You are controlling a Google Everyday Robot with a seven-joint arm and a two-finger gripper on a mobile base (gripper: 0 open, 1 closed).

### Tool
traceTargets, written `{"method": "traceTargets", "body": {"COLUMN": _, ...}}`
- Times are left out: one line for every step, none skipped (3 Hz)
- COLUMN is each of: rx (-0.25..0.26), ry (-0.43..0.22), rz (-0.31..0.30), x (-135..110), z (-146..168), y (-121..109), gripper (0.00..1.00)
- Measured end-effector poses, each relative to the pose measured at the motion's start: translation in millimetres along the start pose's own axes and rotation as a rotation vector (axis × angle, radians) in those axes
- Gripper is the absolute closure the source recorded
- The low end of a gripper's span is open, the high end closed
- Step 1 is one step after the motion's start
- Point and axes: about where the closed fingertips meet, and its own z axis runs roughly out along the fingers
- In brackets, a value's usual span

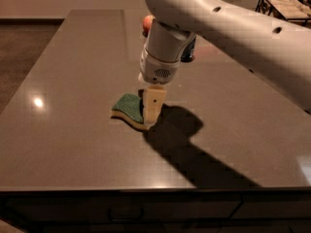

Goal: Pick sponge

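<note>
The sponge (128, 106), dark green on top with a pale yellow base and a wavy edge, lies flat on the dark table (73, 81) near its middle. My gripper (151, 109) points straight down at the sponge's right end and covers that end in the camera view. Its cream tip reaches down to the level of the sponge. The big white arm (228, 28) comes in from the upper right.
A red round object (146, 22) sits at the far side of the table, mostly hidden behind the arm. A dark object (188, 52) stands just right of the wrist. A rack (284, 6) is beyond the table at the top right. The table's front edge (146, 188) runs across the bottom.
</note>
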Motion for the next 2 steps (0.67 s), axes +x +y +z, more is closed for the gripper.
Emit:
{"method": "traceTargets", "body": {"rx": -0.022, "ry": 0.003, "rz": -0.022, "x": -1.1, "z": 3.8, "y": 2.4, "gripper": 0.40}}
{"method": "traceTargets", "body": {"rx": -0.022, "ry": 0.002, "rz": -0.015, "x": 2.3, "z": -2.3, "y": 1.5, "gripper": 0.62}}
